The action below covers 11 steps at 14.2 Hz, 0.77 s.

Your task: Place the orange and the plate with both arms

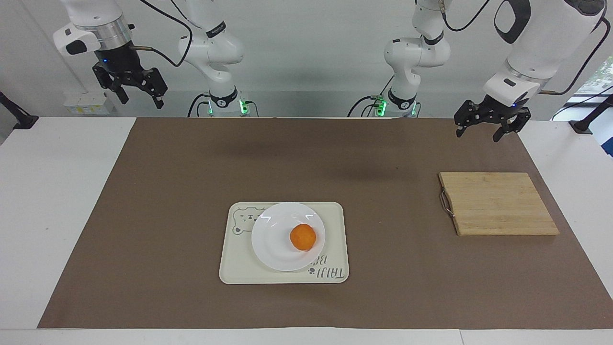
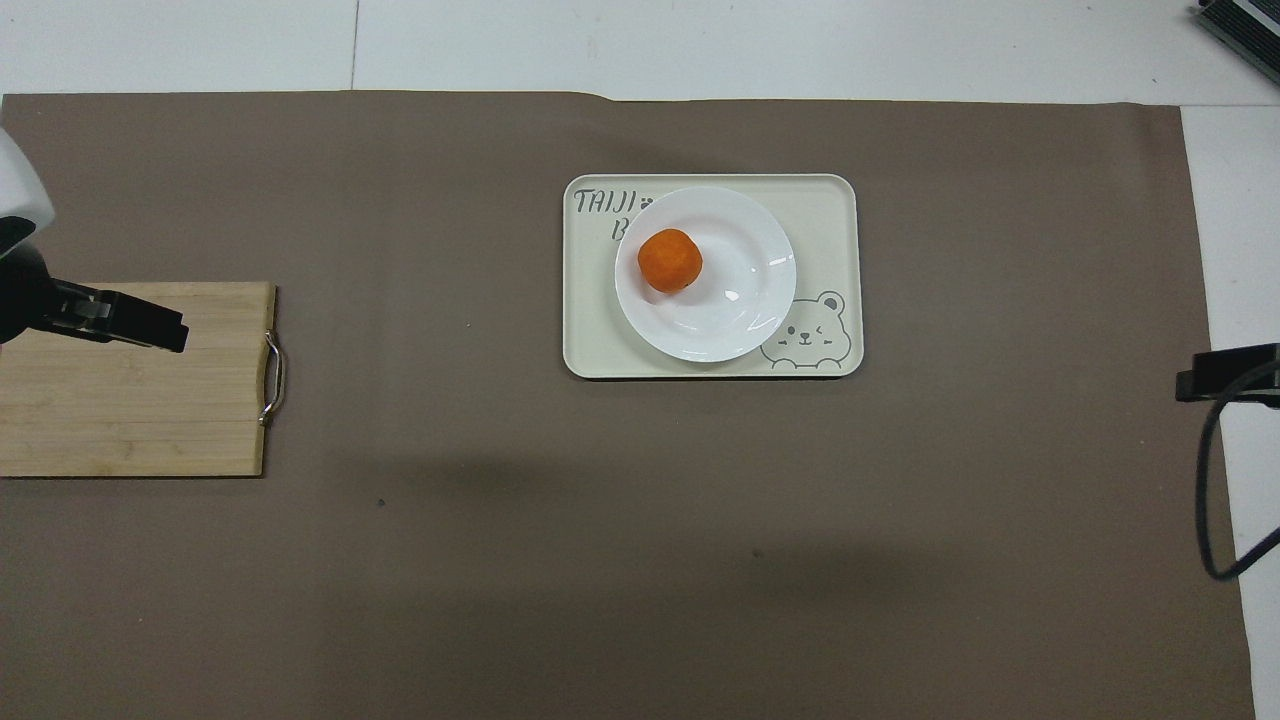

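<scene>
The orange [image 1: 302, 237] lies on the white plate [image 1: 275, 239], toward the plate's edge at the left arm's end. The plate rests on a cream tray with a bear drawing [image 1: 335, 225] in the middle of the brown mat. The orange [image 2: 670, 260] and the plate [image 2: 740, 290] also show in the overhead view. My right gripper [image 1: 142, 101] is open and empty, raised high at the right arm's end near the robots. My left gripper [image 1: 477, 136] is open and empty, up in the air over the cutting board. In the overhead view it [image 2: 140, 325] covers the cutting board.
A bamboo cutting board [image 1: 498, 203] with a metal handle [image 1: 446, 203] lies on the mat at the left arm's end. The brown mat [image 1: 167, 191] covers most of the white table [image 1: 43, 191].
</scene>
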Each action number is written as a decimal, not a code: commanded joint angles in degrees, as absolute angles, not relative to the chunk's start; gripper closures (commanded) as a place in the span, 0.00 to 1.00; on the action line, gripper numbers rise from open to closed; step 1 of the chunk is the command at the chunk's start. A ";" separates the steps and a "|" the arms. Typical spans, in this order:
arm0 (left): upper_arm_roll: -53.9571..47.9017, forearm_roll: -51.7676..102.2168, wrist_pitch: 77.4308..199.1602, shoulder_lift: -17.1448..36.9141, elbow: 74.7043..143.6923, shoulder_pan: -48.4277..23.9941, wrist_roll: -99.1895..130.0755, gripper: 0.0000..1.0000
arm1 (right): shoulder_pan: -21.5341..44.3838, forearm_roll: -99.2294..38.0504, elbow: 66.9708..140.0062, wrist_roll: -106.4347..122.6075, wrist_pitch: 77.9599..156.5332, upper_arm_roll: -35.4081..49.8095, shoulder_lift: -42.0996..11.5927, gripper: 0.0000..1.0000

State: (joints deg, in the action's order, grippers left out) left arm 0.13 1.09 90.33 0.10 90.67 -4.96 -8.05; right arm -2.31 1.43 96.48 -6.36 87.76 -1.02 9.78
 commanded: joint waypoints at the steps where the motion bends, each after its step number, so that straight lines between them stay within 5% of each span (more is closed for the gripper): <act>1: -0.26 0.26 90.70 -0.79 91.32 -4.66 -7.47 0.00 | -2.37 2.02 97.48 -5.72 87.20 -0.79 10.47 0.00; 5: -0.18 0.26 90.79 -0.79 91.41 -4.48 -7.38 0.00 | -2.46 1.67 91.24 -5.71 83.76 -0.88 6.07 0.00; 11: -0.18 0.26 90.62 -0.97 91.49 -4.39 -7.38 0.00 | -2.37 1.14 93.51 -5.63 84.29 -0.79 7.64 0.00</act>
State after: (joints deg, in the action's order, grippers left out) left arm 0.20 1.09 90.34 0.10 90.67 -4.95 -8.00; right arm -2.33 1.42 93.56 -6.36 85.22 -0.80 7.45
